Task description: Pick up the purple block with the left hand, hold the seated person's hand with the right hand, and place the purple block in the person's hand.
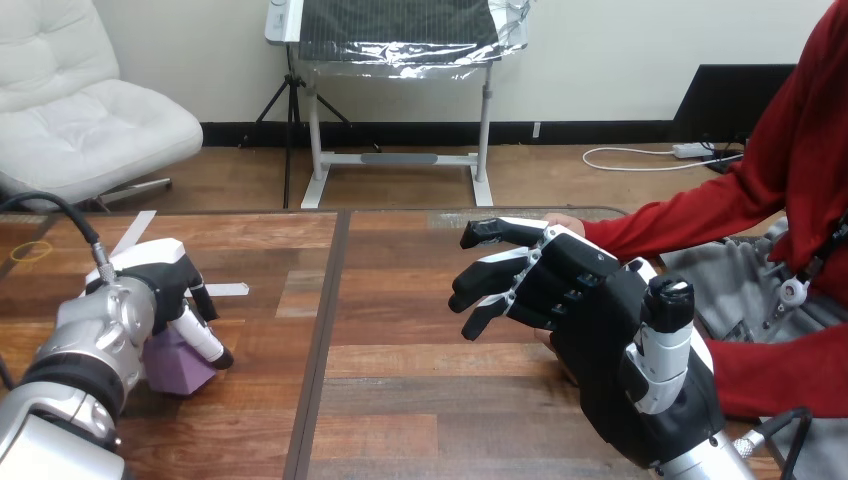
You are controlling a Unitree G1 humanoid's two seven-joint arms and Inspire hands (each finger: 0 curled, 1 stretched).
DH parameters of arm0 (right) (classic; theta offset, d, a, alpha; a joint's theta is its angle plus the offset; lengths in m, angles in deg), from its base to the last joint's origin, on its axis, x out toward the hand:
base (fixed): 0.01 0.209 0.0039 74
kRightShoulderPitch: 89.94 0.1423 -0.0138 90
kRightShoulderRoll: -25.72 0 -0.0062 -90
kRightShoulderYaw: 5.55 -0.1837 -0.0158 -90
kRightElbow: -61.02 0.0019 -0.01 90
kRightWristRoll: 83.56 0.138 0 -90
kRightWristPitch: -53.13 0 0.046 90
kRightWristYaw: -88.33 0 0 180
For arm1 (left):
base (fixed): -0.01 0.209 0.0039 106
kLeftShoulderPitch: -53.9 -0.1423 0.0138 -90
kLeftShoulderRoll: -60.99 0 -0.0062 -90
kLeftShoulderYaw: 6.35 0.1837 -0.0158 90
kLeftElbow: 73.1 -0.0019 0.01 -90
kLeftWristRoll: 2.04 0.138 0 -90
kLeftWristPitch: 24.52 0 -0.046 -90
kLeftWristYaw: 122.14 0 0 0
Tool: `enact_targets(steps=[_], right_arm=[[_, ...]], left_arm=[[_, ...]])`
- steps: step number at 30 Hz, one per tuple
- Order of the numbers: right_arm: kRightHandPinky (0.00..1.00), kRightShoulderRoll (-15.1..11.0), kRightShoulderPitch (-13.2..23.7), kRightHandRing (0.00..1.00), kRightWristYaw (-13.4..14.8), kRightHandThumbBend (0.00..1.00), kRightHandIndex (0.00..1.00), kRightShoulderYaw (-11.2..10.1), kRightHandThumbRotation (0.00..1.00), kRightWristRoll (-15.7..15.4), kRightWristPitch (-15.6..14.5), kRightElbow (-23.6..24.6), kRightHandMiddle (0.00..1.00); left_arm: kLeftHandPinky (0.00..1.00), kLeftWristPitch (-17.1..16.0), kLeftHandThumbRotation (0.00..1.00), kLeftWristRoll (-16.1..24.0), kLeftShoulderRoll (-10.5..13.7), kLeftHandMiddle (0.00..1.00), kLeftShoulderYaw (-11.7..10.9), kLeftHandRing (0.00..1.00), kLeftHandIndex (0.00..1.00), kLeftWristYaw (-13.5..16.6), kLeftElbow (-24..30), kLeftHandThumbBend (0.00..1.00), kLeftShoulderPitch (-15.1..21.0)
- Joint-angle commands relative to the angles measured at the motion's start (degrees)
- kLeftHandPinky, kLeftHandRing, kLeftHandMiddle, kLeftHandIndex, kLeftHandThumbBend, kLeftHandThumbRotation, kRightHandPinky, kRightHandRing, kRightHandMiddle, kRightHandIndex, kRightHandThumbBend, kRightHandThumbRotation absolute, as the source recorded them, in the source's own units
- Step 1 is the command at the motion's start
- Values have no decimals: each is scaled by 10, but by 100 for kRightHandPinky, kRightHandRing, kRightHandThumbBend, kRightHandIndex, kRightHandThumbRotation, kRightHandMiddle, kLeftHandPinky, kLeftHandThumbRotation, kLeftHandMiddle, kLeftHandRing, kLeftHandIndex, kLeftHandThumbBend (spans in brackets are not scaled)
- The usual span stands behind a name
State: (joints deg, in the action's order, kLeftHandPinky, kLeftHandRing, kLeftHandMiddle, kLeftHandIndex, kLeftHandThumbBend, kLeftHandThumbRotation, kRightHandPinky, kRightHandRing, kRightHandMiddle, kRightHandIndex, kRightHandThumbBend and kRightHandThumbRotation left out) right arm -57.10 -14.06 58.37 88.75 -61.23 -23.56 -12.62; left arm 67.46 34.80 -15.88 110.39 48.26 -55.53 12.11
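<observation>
The purple block point(178, 368) sits on the table at the lower left. My left hand point(150, 290) is on top of it, with fingers point(205, 338) curled down its right side. At the right, my right hand point(600, 320) is raised with its palm toward me, fingers stretched out to the left and the thumb upright. The person's hand point(566, 222) lies just behind it and is mostly hidden. Only part of that hand above my hand and a bit of skin below it show. I cannot tell whether the two touch. The person's red sleeve point(690, 215) reaches in from the right.
White tape strips point(228, 290) and a small yellow ring point(31, 250) lie on the left part of the wooden table point(420, 400). A dark seam point(325, 330) runs front to back between the boards. The person's other red-sleeved arm point(775, 372) rests at the lower right.
</observation>
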Motion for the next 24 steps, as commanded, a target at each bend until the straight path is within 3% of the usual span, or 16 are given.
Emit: enact_targets(steps=[1, 14, 24], right_arm=[[46, 9, 23, 59, 2, 95, 70, -4, 100, 8, 11, 14, 60], [46, 9, 23, 59, 4, 96, 70, -4, 100, 9, 9, 15, 60], [46, 8, 22, 59, 4, 96, 70, -4, 100, 9, 8, 15, 60]], left_arm=[[25, 7, 0, 7, 12, 47, 6, 32, 64, -13, -1, 62, 38], [24, 20, 0, 14, 10, 47, 10, 31, 67, -29, 0, 67, 44], [19, 33, 0, 34, 8, 39, 22, 27, 68, -25, 1, 72, 46]])
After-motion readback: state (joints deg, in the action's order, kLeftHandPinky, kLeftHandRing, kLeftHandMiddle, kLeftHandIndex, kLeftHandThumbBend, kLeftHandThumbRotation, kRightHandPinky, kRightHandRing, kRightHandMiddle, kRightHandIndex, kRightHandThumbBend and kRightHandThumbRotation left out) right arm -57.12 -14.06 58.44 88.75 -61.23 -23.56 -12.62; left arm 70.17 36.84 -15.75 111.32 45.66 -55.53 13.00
